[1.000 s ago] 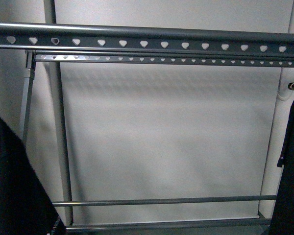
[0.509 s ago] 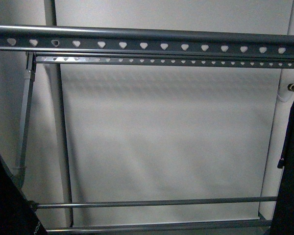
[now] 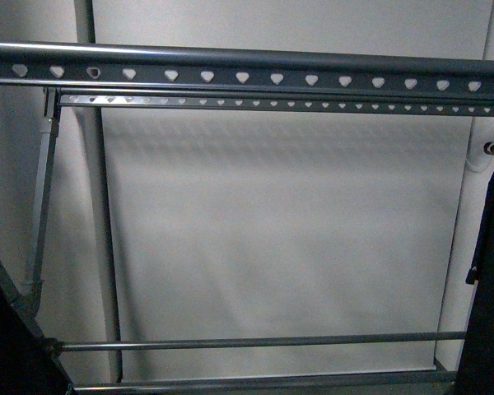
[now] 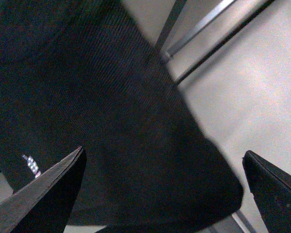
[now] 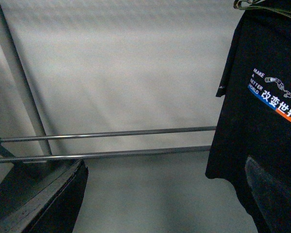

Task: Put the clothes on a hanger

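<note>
We find the T-shirt [image 5: 262, 141] hanging hem-down, long axis vertical, at the right end of the rack [image 3: 247, 59] (rails run left to right); left gripper [image 4: 163, 150] and right gripper [image 5: 164, 164] both spread wide.

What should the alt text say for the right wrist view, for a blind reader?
A black short-sleeved T-shirt with white lettering and a blue-and-red stripe hangs against a pale wall. Two thin rails of the grey metal clothes rack run beside it; the open right tool holds nothing.
</note>
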### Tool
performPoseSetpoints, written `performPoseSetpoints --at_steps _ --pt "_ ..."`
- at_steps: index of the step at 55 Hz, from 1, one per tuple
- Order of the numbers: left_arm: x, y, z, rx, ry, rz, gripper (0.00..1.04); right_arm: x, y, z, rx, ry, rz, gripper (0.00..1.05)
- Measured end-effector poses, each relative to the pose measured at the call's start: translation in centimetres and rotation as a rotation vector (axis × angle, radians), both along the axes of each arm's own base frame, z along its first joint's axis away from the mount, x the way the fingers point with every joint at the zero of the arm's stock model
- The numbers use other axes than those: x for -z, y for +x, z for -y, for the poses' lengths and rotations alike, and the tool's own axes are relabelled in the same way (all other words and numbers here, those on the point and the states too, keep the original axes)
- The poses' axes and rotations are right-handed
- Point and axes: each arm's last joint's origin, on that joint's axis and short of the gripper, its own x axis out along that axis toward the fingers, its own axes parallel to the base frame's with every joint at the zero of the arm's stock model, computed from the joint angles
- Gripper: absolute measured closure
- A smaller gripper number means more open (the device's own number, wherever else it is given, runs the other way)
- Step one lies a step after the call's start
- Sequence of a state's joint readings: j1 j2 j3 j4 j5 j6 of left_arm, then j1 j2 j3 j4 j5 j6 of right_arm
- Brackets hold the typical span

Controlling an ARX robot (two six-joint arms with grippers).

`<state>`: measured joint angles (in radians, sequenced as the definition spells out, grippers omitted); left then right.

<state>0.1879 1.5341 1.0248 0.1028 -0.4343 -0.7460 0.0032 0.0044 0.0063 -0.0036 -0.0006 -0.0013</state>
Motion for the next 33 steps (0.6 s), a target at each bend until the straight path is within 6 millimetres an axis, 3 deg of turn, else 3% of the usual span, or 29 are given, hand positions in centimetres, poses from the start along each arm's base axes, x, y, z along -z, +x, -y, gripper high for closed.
performPoseSetpoints --at_steps 6,14,30,33 --pt "-0.3 1.2 -0.7 -0.059 -0.013 -0.020 0.22 0.0 0.0 0.0 0.000 0.000 0.000 0.07" --pt "1.0 1.8 -2.1 -0.117 -0.023 -0.072 0.47 0.0 0.0 0.0 0.000 0.000 0.000 0.07" --pt "2.8 1.5 -4.7 -0.139 -0.069 -0.111 0.97 0.0 0.0 0.0 0.000 0.000 0.000 0.07" --pt "3.0 1.2 -4.7 -0.119 -0.078 -0.109 1.01 0.0 0.0 0.0 0.000 0.000 0.000 0.07"
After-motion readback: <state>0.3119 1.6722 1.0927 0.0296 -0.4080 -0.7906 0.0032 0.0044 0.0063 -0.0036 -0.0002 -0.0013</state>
